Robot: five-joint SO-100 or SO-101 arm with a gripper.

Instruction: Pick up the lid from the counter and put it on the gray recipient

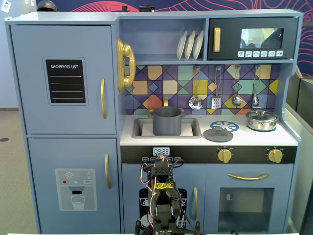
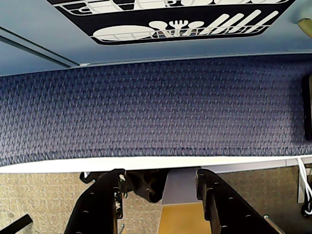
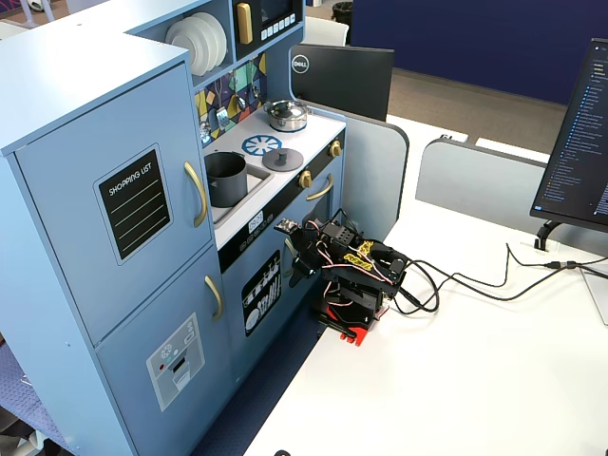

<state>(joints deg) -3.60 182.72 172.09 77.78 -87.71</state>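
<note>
We see the lid (image 1: 218,134) lying on the counter right of the gray recipient (image 1: 167,121); our gripper (image 2: 161,195) hangs released, empty

The hand (image 2: 161,195), its fingers (image 2: 105,200) parted and empty, hangs above blue carpet (image 2: 156,112)

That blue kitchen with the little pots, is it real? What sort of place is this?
Probably an office or lab: it is a toy play kitchen standing beside a white desk with a Dell monitor and a small robot arm.

Gray lid (image 1: 218,134) flat beside gray pot (image 1: 167,121).
</note>
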